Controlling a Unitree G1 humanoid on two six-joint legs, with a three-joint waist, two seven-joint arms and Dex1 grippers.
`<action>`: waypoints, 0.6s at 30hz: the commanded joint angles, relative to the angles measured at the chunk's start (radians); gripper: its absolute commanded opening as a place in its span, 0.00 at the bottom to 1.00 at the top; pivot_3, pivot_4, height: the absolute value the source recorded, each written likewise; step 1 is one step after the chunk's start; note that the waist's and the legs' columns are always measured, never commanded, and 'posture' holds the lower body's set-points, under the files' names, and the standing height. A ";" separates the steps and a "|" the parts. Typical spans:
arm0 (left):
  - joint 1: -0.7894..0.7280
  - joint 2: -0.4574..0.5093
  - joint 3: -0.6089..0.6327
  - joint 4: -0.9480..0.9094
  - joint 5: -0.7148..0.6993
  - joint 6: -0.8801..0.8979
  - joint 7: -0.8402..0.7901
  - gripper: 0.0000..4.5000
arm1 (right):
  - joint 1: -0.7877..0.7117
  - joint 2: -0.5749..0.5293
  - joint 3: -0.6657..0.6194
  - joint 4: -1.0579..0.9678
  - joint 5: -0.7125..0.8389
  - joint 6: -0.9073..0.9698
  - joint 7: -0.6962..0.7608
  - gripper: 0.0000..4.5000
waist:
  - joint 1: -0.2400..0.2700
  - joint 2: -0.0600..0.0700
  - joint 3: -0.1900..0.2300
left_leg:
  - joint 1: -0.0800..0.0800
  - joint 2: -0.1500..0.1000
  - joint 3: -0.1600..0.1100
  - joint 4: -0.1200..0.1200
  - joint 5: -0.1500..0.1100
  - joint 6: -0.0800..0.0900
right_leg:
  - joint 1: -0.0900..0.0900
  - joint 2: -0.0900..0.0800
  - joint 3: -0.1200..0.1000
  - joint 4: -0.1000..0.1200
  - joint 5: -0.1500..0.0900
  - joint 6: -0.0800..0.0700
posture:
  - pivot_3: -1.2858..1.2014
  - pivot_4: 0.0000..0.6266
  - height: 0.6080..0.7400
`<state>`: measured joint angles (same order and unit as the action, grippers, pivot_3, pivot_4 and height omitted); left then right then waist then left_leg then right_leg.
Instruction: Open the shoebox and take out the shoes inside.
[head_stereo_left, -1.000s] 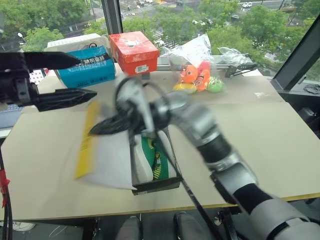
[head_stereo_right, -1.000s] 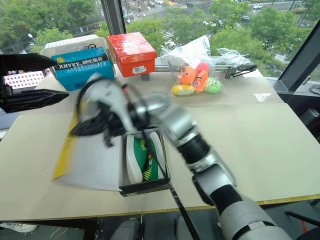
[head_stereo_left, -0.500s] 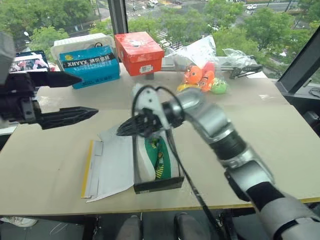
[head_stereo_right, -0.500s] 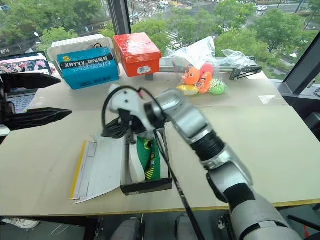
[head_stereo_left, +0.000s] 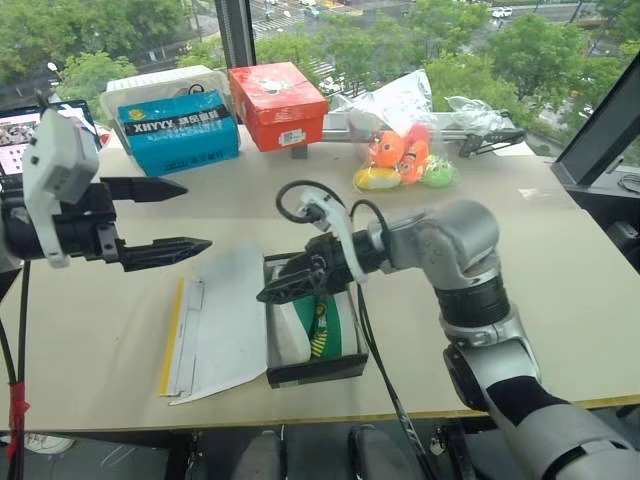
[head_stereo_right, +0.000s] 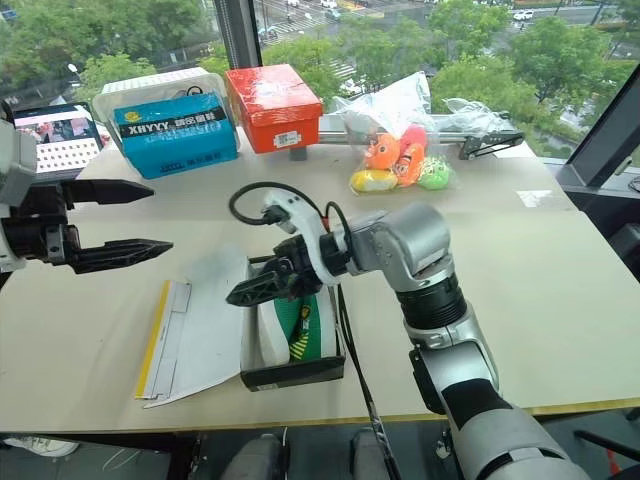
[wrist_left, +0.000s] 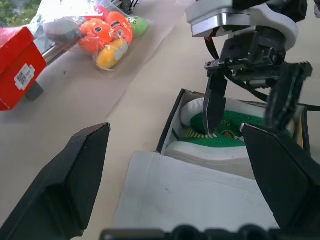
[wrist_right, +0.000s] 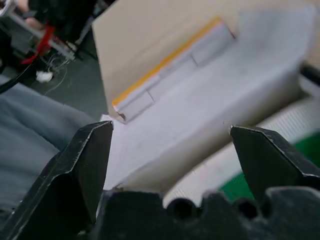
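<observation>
The shoebox (head_stereo_left: 312, 372) stands open near the table's front edge. Its lid (head_stereo_left: 225, 325) lies flat on the table to the left, white inner side up, with a yellow edge showing. Two green shoes (head_stereo_left: 320, 318) with yellow-striped toes lie side by side in the box. My right gripper (head_stereo_left: 275, 290) hangs open just above the box's left wall, pointing left over the lid (wrist_right: 215, 95), and holds nothing. The left gripper (head_stereo_left: 197, 214) hovers open above the table, left of the lid, pointing towards the box; its wrist view looks onto the shoes (wrist_left: 230, 125).
A blue box (head_stereo_left: 178, 132) and a red-orange box (head_stereo_left: 277, 105) stand at the back left. A clear bag of orange and yellow plush toys (head_stereo_left: 400, 150) lies at the back centre. A laptop (head_stereo_left: 20, 140) sits at the far left. A black cable loops over my right gripper.
The lid, held raised a second ago, now lies flat on the table. My right gripper has let it go, opened, rolled and moved right over the box. The left gripper has sunk.
</observation>
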<state>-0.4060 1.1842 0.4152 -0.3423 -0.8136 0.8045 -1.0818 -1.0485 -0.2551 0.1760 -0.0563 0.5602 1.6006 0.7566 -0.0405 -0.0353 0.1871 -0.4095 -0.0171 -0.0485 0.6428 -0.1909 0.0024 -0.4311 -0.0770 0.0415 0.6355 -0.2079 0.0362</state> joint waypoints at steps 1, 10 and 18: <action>-0.024 0.009 0.009 0.012 0.022 -0.039 0.003 1.00 | -0.004 -0.025 0.071 0.006 0.060 0.014 -0.114 0.99 | -0.003 0.000 0.000 | 0.000 0.000 0.000 0.000 0.000 0.000 | 0.000 0.000 0.000 0.000 0.000 0.000 | 0.52 0.24 1.00; -0.004 0.015 0.025 0.001 0.031 -0.034 0.011 1.00 | 0.027 -0.066 0.191 0.003 0.219 0.014 -0.235 0.99 | -0.007 -0.001 0.000 | 0.001 0.001 0.001 0.000 0.000 0.000 | 0.001 0.001 0.000 -0.001 0.000 0.000 | 0.52 0.24 1.00; 0.066 0.023 0.065 -0.014 0.053 -0.034 0.015 1.00 | 0.008 -0.058 0.252 0.027 0.332 0.014 -0.315 0.99 | -0.006 -0.001 0.000 | 0.002 0.001 0.000 0.000 0.000 0.000 | 0.004 0.001 -0.001 -0.003 0.000 0.001 | 0.52 0.24 1.00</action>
<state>-0.3404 1.1895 0.4242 -0.3345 -0.7625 0.7724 -1.0720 -1.0454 -0.3161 0.3897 -0.0193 0.8550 1.5974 0.4561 -0.0468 -0.0360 0.1867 -0.4075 -0.0159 -0.0488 0.6426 -0.1911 0.0028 -0.4273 -0.0761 0.0407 0.6324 -0.2082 0.0367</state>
